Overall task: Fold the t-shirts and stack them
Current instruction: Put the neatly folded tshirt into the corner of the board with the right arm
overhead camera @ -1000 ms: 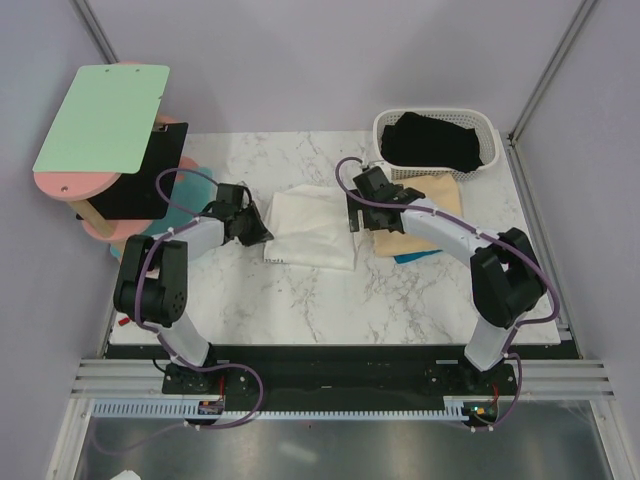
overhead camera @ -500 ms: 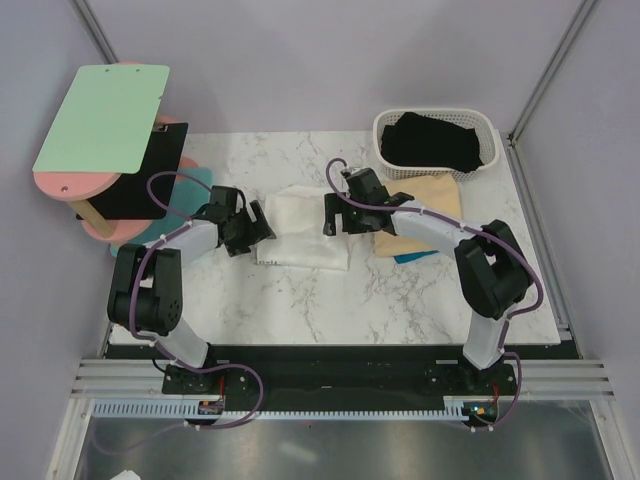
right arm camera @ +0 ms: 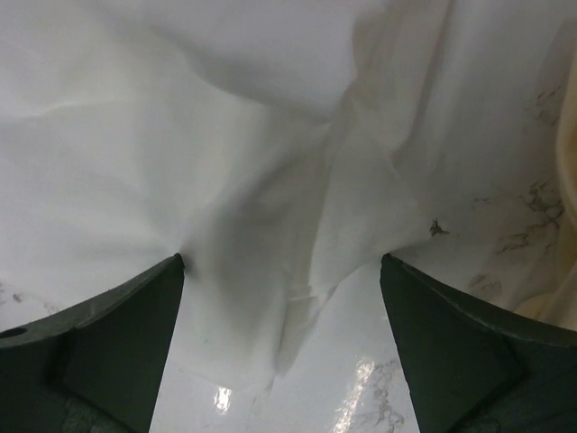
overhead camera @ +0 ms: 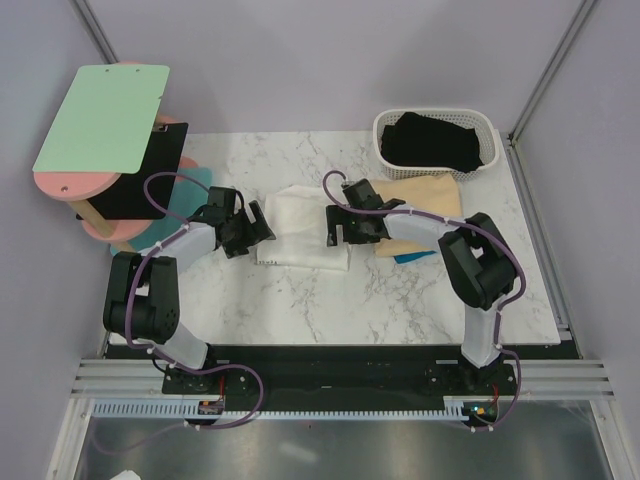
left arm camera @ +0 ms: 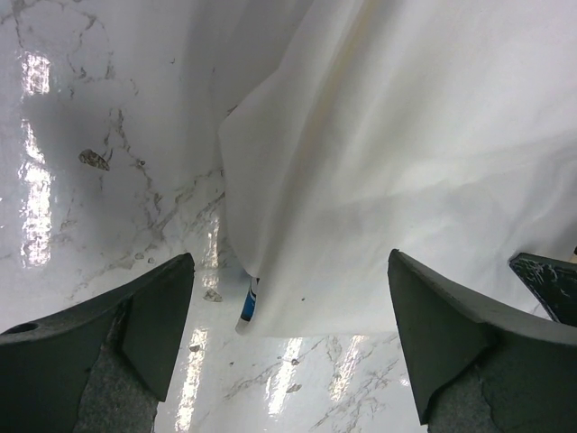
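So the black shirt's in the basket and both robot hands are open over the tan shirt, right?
Not quite: the left gripper and right gripper are open at the white shirt, not the tan shirt beside it. The black shirt is in the basket. The top external view shows this.

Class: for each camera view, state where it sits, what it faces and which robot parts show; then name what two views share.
Top external: above and behind the bases, looking down at the marble table; left arm and right arm show.
Left wrist: on the left arm, facing the white t-shirt edge; left jaws stand open.
Right wrist: on the right arm, facing its crumpled folds; right jaws stand open.
Shared: both wrist views show that t-shirt.
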Motion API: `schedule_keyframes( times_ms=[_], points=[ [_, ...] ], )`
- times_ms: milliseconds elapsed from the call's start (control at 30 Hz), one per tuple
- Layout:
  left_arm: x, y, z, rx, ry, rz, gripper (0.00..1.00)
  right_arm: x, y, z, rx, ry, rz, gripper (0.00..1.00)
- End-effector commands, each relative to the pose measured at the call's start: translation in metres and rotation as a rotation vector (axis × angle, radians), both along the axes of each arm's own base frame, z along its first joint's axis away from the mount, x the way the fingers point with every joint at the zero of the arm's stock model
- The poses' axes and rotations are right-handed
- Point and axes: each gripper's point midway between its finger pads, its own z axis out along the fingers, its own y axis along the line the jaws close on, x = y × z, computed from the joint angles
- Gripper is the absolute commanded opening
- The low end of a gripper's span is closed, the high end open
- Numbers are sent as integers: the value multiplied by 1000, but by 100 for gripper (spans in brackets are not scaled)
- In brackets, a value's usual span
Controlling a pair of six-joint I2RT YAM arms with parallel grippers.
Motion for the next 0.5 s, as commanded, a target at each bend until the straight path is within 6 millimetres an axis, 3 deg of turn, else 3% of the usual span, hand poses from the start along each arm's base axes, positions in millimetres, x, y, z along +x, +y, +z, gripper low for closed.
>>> schedule_keyframes(
  times_ms=[0,167,467],
  points=[
    [4,1,8,6,-31,-14,94,12,-6,-8,-45,-22,-40,98],
    [4,0,9,-2,-32,-19,94,15,-2,-22,-52,-8,-37,98],
    [4,-4,15,-24,-48,-33,94,4,44,-51,23,68,59,97]
  ],
)
